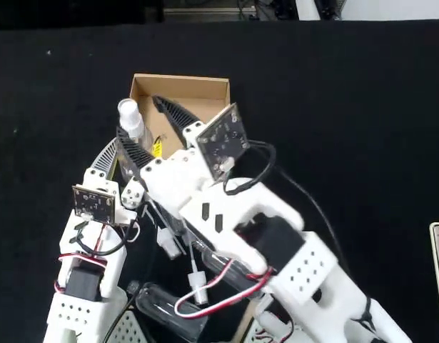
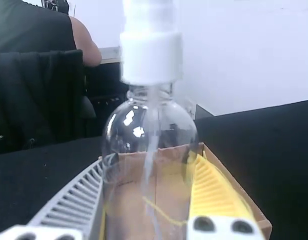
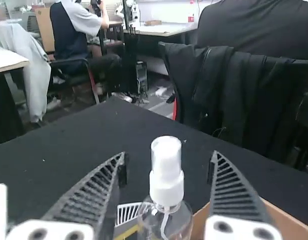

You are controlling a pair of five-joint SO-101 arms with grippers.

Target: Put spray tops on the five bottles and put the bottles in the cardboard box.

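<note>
Clear bottle (image 2: 148,145), likely light and slippery, is sitting gripped at its belly by left fingers (image 2: 68,205); right fingers (image 3: 93,195) are gaping wide.

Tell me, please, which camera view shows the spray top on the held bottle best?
The right wrist view: the whole spray top stands unobstructed against the dark table. The left wrist view shows it close but cropped at its tip; the high view looks down on its cap.
</note>
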